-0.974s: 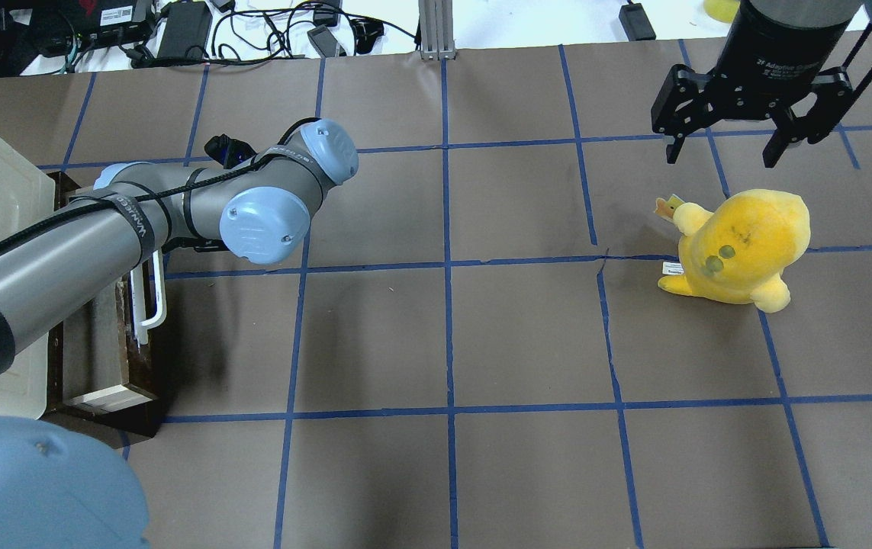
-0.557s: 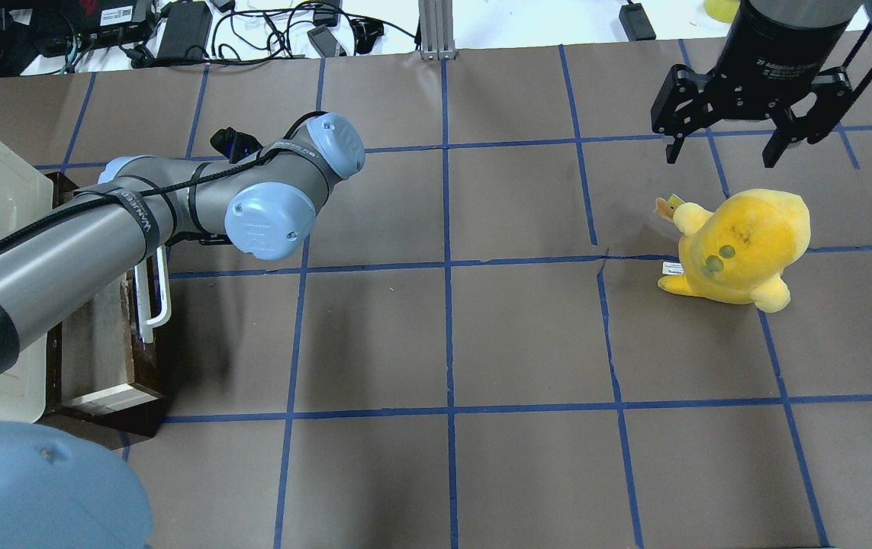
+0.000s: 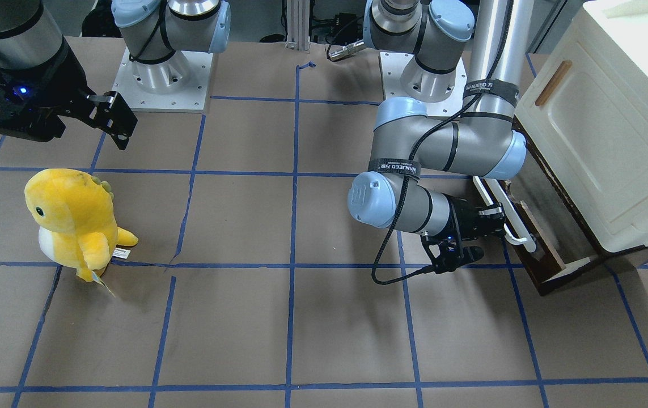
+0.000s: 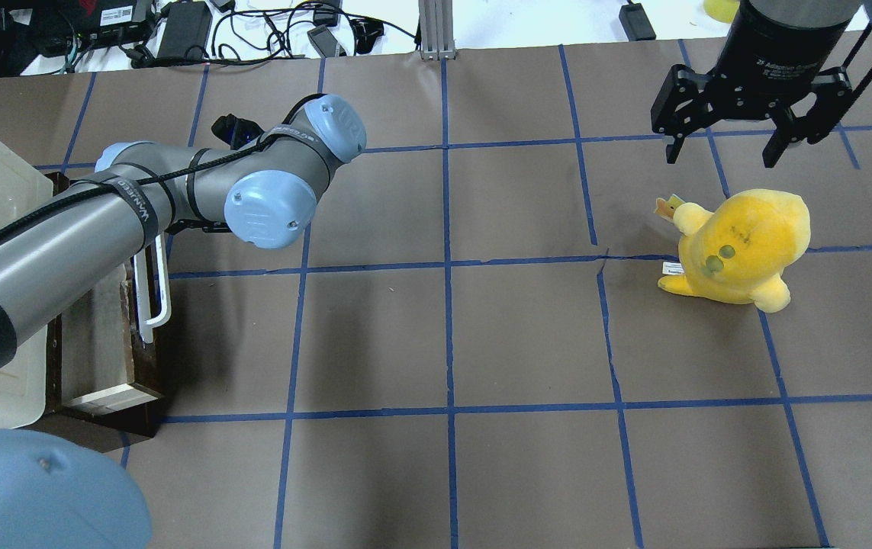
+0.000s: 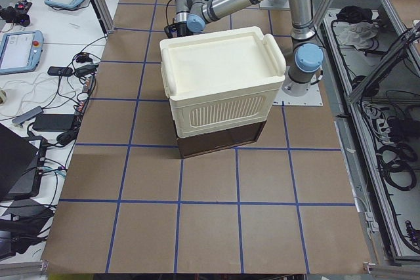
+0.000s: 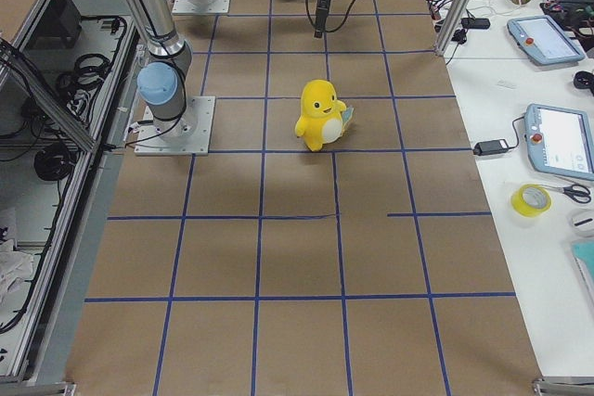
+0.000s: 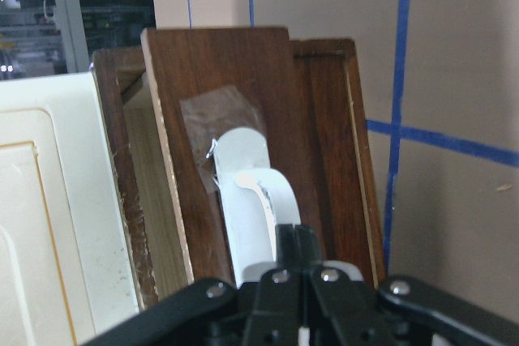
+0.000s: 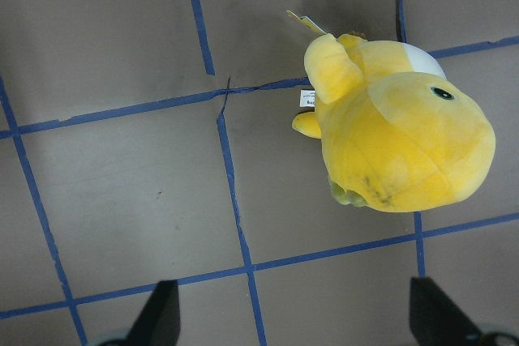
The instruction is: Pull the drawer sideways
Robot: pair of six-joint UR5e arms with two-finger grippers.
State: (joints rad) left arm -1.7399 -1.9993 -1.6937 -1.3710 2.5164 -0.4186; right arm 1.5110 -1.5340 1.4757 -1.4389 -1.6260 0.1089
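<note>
The dark brown wooden drawer stands partly out from under the cream cabinet; its pale inside shows in the overhead view. My left gripper is shut just off the drawer's long white bar handle. In the left wrist view the closed fingers are in front of the handle. In the overhead view my left arm hides this gripper; the handle shows below the arm. My right gripper is open and empty, hovering far off at the right.
A yellow plush toy stands on the brown table under the right gripper and also shows in the right wrist view. The table carries a blue tape grid. Cables and devices lie along the far edge.
My left arm's wrist and elbow have shifted slightly right and away. The white handle and drawer front have moved a little to the right with it. The right arm has not moved.
</note>
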